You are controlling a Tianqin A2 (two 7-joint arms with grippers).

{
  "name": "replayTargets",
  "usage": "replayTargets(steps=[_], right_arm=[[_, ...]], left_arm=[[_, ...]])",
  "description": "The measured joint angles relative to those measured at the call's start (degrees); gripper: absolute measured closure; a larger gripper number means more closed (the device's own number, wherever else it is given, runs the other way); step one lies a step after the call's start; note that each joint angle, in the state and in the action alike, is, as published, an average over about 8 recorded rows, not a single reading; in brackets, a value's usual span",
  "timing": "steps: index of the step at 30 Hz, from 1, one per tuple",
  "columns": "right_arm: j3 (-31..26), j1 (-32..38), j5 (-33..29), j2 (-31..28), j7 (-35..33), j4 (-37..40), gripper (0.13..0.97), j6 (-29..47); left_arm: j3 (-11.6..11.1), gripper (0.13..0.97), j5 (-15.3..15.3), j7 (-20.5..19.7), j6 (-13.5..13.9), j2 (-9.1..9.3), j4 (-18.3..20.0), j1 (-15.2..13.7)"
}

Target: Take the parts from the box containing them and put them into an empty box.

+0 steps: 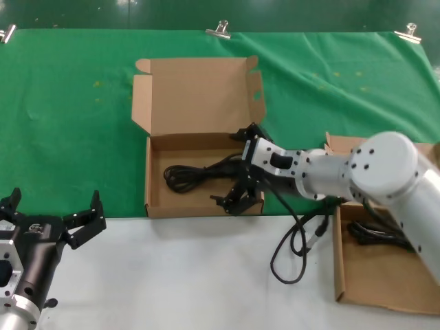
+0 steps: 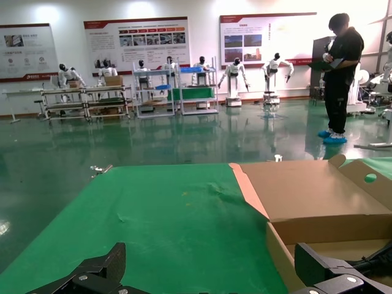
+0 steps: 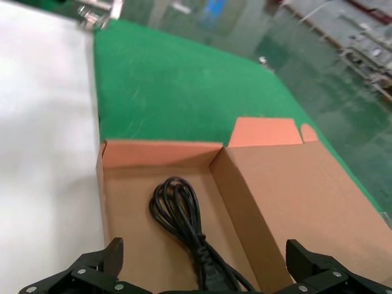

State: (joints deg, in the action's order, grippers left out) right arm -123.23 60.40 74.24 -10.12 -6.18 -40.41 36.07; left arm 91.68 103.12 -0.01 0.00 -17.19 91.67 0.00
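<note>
A brown cardboard box with its lid up stands in the middle, on the green mat. One thin black power cord lies coiled inside it. My right gripper is open just above the box's right half, with the cord's plug end below and between its jaws. In the right wrist view the cord lies on the box floor, running down between the fingers. A second brown box at the right holds another black cord, partly hidden by my right arm. My left gripper is open and empty at the near left.
The robot's own thicker black cable loops over the white table between the two boxes. The green mat is held by clips at the far edge. The left wrist view shows the middle box's lid to the right of the left gripper.
</note>
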Motion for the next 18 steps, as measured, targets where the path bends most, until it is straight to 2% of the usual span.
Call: replayTargets(steps=[9,18], right_arm=[[4.8,-9.1,4.4,-1.1,0.9,-7.8,0.135,-5.5],[9.6,-18.4,8.8,-2.2,1.9,-15.6,0.131,-11.0]], left_arm=[[0.0,0.132,0.0,0.0,0.0,0.00,0.0,0.0],[0.0,0.132,0.0,0.0,0.0,0.00,0.0,0.0]])
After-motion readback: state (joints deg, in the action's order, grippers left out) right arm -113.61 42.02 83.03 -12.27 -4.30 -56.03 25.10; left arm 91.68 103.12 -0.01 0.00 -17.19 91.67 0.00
